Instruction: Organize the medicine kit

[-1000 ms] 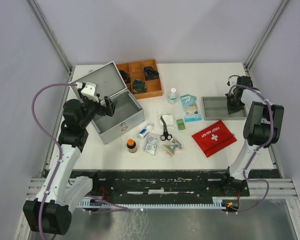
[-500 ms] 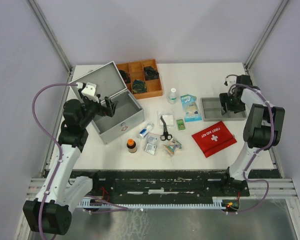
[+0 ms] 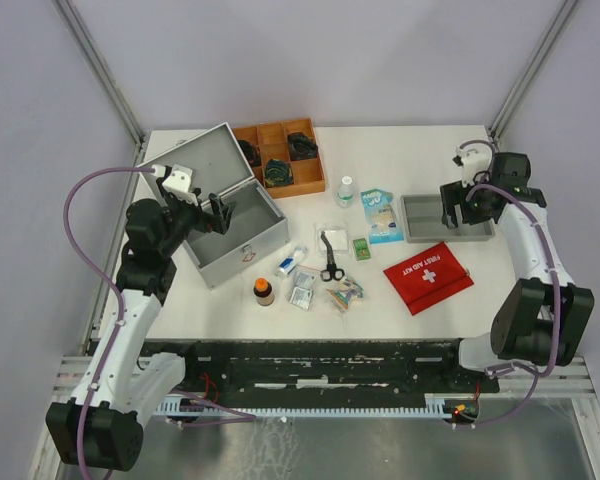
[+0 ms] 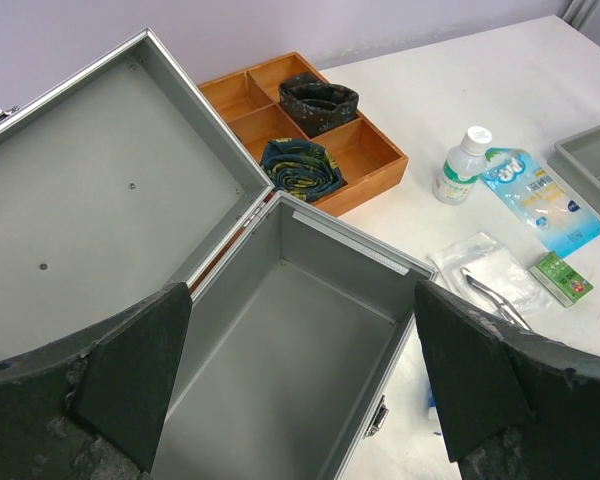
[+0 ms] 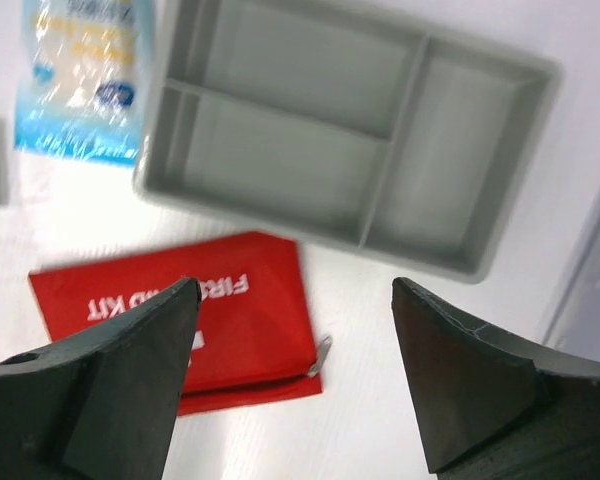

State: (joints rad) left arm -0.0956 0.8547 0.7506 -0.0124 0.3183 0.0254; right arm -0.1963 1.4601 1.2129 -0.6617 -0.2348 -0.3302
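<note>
1. The medicine kit (image 3: 248, 252) is a silver-grey aluminium box with flat walls and square corners. You find it on the left side of the table, just beside the wooden tray (image 4: 372, 160), with its lid hinged back and standing up. In the left wrist view its inside is smooth, bare metal.
2. Your left gripper (image 4: 300, 375) hovers over the open kit. Its 2 dark, rough-faced fingers are spread wide and grasp nothing.
3. Your right gripper (image 5: 295, 370) hangs on the right side of the table, above the grey tray (image 5: 280, 170) and the red pouch (image 5: 250, 330). Its jaws are released, with nothing between them.
4. The grey tray is shallow, matte and rectangular. It is split into 3 compartments, and all 3 are bare.
5. The red pouch is 1 flat, soft-looking rectangle with white "FIRST AID KIT" lettering. It lies just beside the grey tray.
6. The wooden tray is brown with thin partitions. The left wrist view shows 2 rolled, patterned cloth bundles in it.
7. Loose on the table between the kit and the pouch you have:
   - 1 white-capped bottle (image 4: 460, 168)
   - 1 glossy blue sachet (image 4: 540, 195)
   - 1 small green packet (image 4: 563, 278)
   - 1 pair of black-handled scissors (image 3: 330, 262)
   - 1 brown bottle with an orange cap (image 3: 264, 291)
</note>
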